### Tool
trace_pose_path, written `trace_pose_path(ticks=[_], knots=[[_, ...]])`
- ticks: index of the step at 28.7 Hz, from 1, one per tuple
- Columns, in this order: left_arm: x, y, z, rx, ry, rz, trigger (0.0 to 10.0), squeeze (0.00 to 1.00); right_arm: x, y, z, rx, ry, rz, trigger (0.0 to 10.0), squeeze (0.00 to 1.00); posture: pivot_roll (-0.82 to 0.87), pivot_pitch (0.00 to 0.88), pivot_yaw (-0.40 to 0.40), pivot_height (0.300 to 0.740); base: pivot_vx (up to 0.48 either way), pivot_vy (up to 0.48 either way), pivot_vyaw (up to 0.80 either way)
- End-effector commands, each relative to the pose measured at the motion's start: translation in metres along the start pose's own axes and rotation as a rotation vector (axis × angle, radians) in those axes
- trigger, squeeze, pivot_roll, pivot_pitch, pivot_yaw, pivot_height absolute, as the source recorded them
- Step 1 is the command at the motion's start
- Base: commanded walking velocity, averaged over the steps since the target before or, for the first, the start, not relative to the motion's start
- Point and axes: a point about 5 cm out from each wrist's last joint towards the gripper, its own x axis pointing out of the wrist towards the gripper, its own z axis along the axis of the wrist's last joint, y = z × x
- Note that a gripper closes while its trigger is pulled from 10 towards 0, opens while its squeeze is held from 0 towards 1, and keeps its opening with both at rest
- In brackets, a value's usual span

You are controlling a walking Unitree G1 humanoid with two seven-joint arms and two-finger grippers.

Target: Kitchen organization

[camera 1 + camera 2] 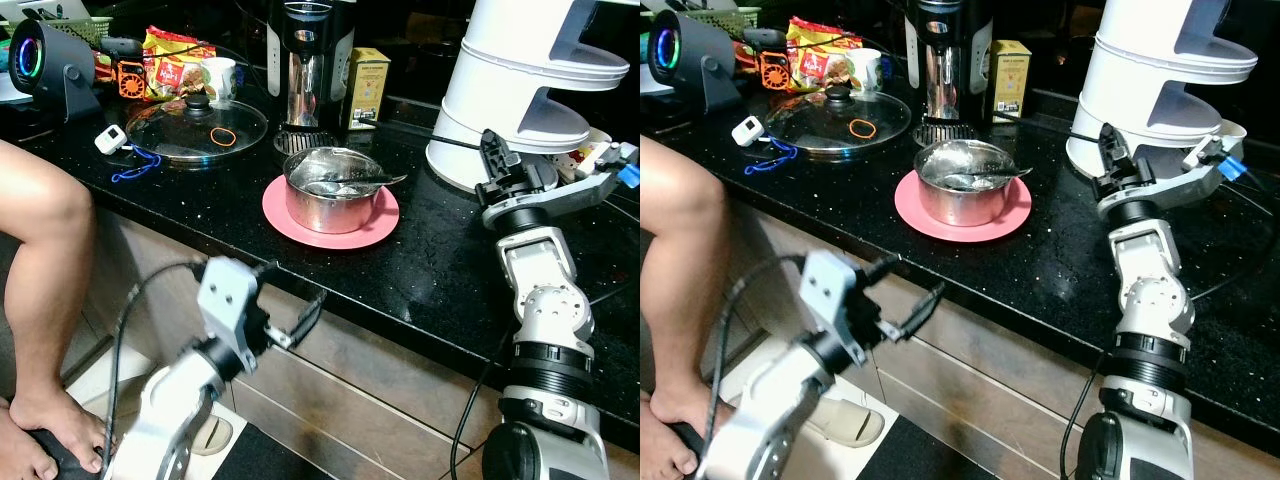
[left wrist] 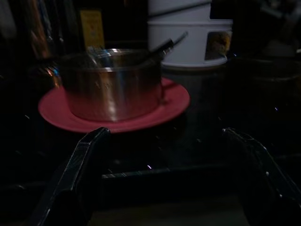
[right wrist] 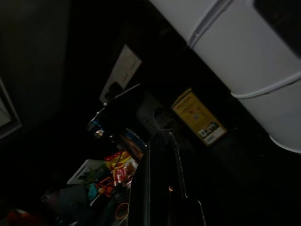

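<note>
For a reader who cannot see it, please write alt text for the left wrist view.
A steel pot with a utensil inside stands on a pink plate on a dark counter. The left gripper is open, fingers toward it. A white tiered shelf stands behind.

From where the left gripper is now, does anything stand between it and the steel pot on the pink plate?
No. The left gripper sits a little above and in front of the counter edge, fingers open. On top, the black countertop between that edge and the steel pot on its pink plate is bare.
</note>
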Motion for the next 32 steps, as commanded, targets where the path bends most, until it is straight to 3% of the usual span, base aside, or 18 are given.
trace_pose_path(ticks=[1,4,5,6,14,21,26,32], knots=[[0.001,0.004,0.009,0.021,-0.010,0.007,10.0,0.00,0.001,-0.003,0.005,-0.030,-0.014,-0.021,0.0,0.00,0.13,0.000,-0.077,0.740,0.000,0.000,0.00],[0.005,0.022,0.039,0.108,-0.075,0.065,10.0,0.00,-0.002,-0.013,0.006,-0.084,-0.019,-0.067,0.0,0.00,0.13,0.000,-0.075,0.740,0.000,0.000,0.00],[0.006,0.026,0.043,0.123,-0.086,0.078,10.0,0.00,-0.002,-0.014,0.007,-0.088,-0.017,-0.075,2.5,0.00,0.13,0.000,-0.075,0.740,0.000,0.000,0.00],[0.007,0.032,0.050,0.150,-0.100,0.105,10.0,0.00,-0.002,-0.015,0.007,-0.074,-0.014,-0.072,10.0,0.00,0.13,0.000,-0.076,0.740,0.000,0.000,0.00],[0.005,0.059,0.064,0.221,-0.103,0.193,10.0,0.00,-0.003,-0.009,0.012,-0.107,-0.005,-0.003,10.0,0.00,0.12,0.000,-0.077,0.740,0.000,0.000,-0.30],[0.008,0.064,0.068,0.232,-0.106,0.200,10.0,0.00,-0.003,-0.002,0.012,-0.105,-0.002,0.049,10.0,0.00,0.12,0.000,-0.079,0.740,0.000,0.000,-0.80],[0.009,0.067,0.071,0.239,-0.118,0.210,10.0,0.00,-0.005,0.015,0.010,-0.122,0.029,0.170,10.0,0.00,0.11,0.000,-0.079,0.740,0.000,0.000,-0.80],[0.009,0.076,0.073,0.272,-0.102,0.270,10.0,0.00,-0.008,0.019,0.007,-0.150,0.057,0.201,10.0,0.00,0.11,0.000,-0.083,0.740,0.000,0.000,-0.26]])
